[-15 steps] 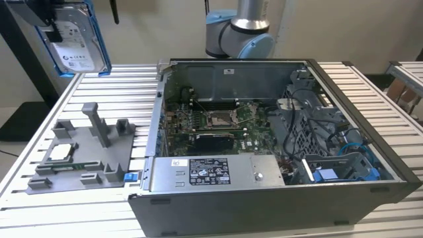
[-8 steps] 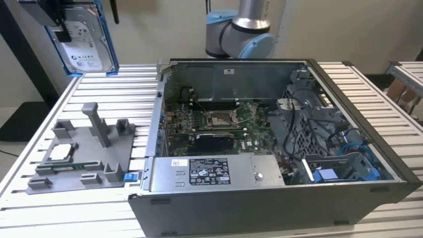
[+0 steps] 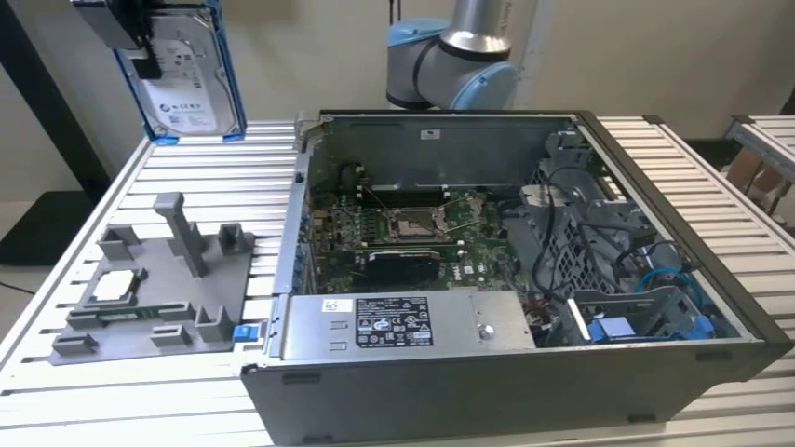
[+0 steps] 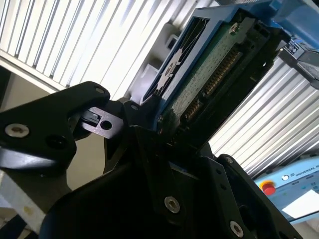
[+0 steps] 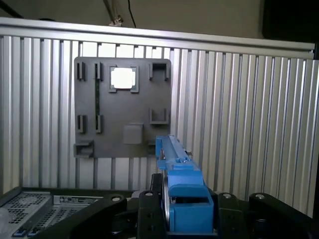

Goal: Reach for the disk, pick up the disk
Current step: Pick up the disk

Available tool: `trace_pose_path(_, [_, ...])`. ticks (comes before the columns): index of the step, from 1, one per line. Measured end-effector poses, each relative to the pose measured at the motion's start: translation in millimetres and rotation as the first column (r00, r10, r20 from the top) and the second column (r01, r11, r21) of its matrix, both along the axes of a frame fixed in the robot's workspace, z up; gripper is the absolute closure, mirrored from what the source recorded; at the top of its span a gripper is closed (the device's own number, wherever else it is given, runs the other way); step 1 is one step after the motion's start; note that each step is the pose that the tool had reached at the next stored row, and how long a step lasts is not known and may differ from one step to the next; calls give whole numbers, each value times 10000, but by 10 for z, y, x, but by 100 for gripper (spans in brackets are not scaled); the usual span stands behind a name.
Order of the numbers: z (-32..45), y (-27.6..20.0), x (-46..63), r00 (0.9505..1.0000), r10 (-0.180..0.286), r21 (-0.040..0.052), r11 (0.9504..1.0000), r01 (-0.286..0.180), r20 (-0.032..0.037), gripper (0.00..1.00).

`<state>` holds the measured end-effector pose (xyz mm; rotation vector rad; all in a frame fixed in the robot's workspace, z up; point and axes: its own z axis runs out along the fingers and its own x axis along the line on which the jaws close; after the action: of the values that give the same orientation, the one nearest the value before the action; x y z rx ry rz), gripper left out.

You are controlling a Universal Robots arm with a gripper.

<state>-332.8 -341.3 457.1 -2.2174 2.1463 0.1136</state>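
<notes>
**Disk in the grip, clear of the table**

We log the slatted table [image 3: 186,186] first; on it the open computer case [image 3: 497,279] takes the exterior view's right and the grey fixture plate [image 3: 149,298] its left; the arm [image 3: 453,51] rises behind the case. The disk [image 3: 186,79] hangs upright, well above the table and near the plate, label side to the exterior camera; the first wrist view shows it edge-on, blue bracket uppermost. The gripper [image 3: 141,51] pinches the disk, fingers [image 5: 149,214] pressed against its two sides. The small square chip [image 3: 114,286] sits in its pocket on the plate.

We judge the pick-up essentially made; to do it well, the squeeze should bear evenly on the bracket rather than on the exposed circuit board [image 4: 209,69]; we would hold the disk upright and move slowly, so nothing slips or swings.
</notes>
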Motion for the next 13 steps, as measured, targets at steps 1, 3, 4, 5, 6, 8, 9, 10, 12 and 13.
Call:
trace_pose_path(1, [0, 0, 33, 10000, 0, 0, 10000, 0, 0, 100])
trace_pose_path(3, [0, 0, 103, 10000, 0, 0, 10000, 0, 0, 100])
trace_pose_path(4, [0, 0, 135, 10000, 0, 0, 10000, 0, 0, 100])
trace_pose_path(5, [0, 0, 168, 10000, 0, 0, 10000, 0, 0, 100])
trace_pose_path(6, [0, 0, 201, 10000, 0, 0, 10000, 0, 0, 100])
trace_pose_path(8, [0, 0, 265, 10000, 0, 0, 10000, 0, -1, 100])
trace_pose_path(9, [0, 0, 298, 10000, 0, 0, 10000, 0, 0, 100])
trace_pose_path(10, [0, 0, 329, 10000, 0, 0, 10000, 0, 0, 100])
trace_pose_path(12, [0, 0, 391, 10000, 0, 0, 10000, 0, 0, 100])
trace_pose_path(13, [0, 0, 422, 10000, 1, 0, 10000, -1, 0, 100])
